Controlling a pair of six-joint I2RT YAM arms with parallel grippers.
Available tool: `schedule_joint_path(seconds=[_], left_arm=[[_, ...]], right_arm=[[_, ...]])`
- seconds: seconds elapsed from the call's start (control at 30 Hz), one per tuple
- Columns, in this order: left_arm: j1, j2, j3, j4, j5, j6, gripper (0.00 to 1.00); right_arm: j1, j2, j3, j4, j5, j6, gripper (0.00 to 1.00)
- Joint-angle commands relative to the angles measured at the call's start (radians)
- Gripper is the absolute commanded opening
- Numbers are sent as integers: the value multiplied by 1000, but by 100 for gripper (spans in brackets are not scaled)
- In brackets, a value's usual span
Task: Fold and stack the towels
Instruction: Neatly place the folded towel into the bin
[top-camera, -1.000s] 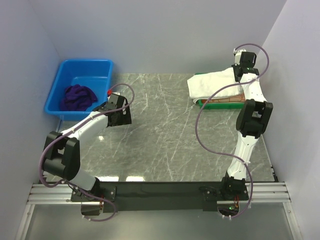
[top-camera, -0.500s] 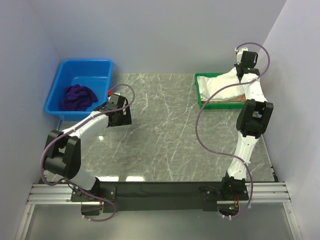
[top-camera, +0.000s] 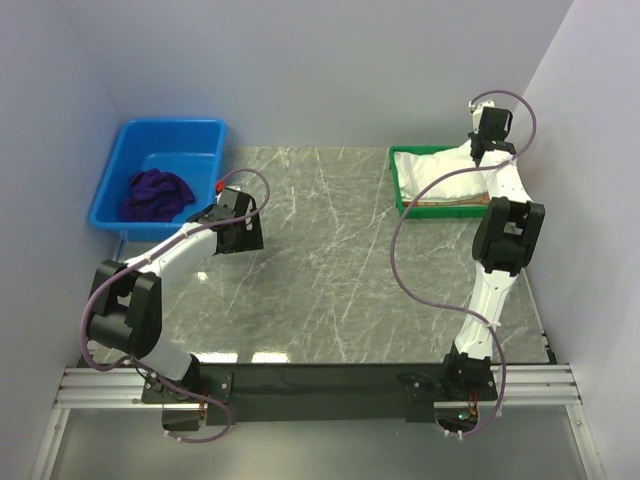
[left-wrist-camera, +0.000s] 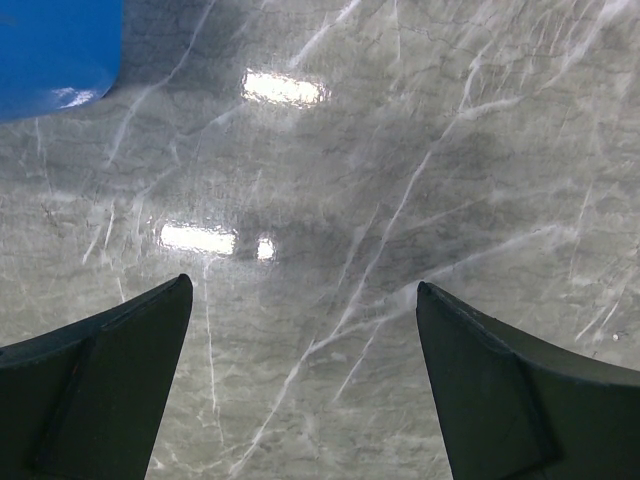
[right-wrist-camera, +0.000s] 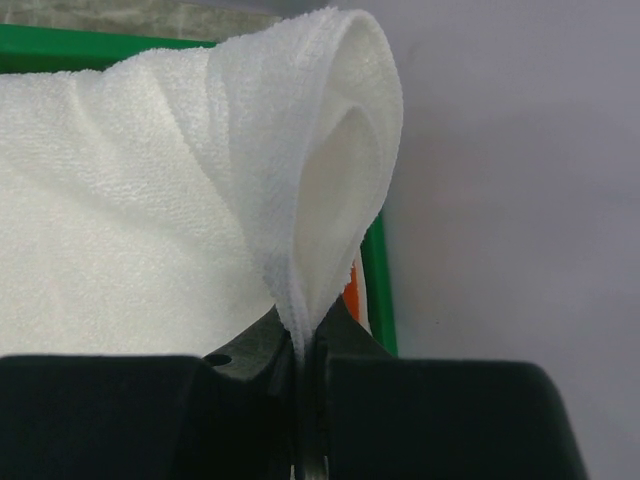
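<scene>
The right gripper (right-wrist-camera: 305, 345) pinches a fold of the white towel (right-wrist-camera: 150, 220) over the green tray (right-wrist-camera: 378, 290) — the left gripper (left-wrist-camera: 305, 300) hovers wide open, empty; the purple towel (top-camera: 155, 193) lies in the blue bin (top-camera: 175, 133).

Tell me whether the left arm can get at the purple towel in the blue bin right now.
Probably yes. The left gripper hangs open right beside the blue bin, and the purple towel lies uncovered inside it; only the bin's wall needs clearing.
</scene>
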Motion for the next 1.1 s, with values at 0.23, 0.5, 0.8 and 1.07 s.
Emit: schedule_joint_path(seconds=[0.23, 0.5, 0.8, 1.07], left_arm=[[2, 3, 0, 23, 14, 3, 99], [2, -2, 0, 23, 21, 2, 99], [2, -37, 3, 23, 30, 0, 99], [2, -121, -15, 28, 47, 5, 98]], right_arm=[[10, 76, -19, 129, 127, -34, 5], [10, 116, -1, 215, 309, -13, 61], [60, -19, -8, 143, 313, 214, 61], [128, -134, -143, 54, -224, 604, 22]])
